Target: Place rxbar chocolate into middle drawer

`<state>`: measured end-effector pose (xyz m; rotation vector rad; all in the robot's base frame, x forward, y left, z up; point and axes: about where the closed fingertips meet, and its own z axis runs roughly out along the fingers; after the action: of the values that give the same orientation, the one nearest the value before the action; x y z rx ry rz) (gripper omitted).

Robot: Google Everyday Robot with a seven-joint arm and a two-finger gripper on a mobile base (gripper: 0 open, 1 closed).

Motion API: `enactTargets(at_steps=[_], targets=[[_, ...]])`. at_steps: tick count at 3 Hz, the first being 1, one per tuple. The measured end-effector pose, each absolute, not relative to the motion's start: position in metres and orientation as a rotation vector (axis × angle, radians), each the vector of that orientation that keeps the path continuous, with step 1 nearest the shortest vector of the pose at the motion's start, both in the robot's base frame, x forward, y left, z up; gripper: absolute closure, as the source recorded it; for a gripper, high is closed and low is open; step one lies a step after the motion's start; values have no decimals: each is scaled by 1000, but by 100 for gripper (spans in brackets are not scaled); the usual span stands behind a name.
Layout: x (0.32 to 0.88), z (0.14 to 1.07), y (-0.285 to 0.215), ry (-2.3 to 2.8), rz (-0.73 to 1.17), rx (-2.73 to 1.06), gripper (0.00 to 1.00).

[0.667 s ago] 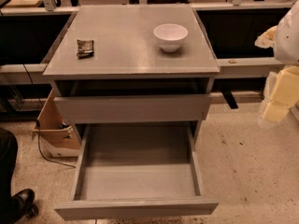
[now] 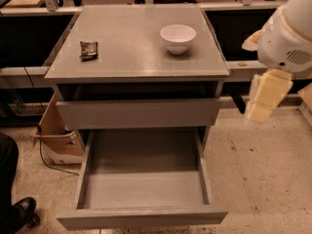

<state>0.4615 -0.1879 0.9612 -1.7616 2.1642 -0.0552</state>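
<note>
The rxbar chocolate [image 2: 88, 49] is a small dark wrapped bar lying on the left side of the grey cabinet top [image 2: 131, 57]. The middle drawer [image 2: 142, 217] is pulled wide open below the closed upper drawer front [image 2: 139, 113], and its flat grey inside holds nothing. My gripper [image 2: 264, 99] hangs pale and yellowish from the white arm [image 2: 290, 30] at the right edge, off the cabinet's right side, higher than the cabinet top. It holds nothing that I can see and is far from the bar.
A white bowl [image 2: 178, 37] stands on the cabinet top, right of middle. A cardboard box [image 2: 56, 133] and a cable sit on the floor left of the cabinet. A person's shoe [image 2: 22, 212] is at the bottom left. Dark benches run behind.
My arm and gripper have moved a little to the left, toward the cabinet. The bar, bowl and drawer have not moved.
</note>
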Motion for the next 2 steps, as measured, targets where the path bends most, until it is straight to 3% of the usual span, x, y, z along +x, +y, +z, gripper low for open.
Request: enactTargets(at_steps=[2], targets=[[553, 925, -90, 2002, 76, -1821, 0]])
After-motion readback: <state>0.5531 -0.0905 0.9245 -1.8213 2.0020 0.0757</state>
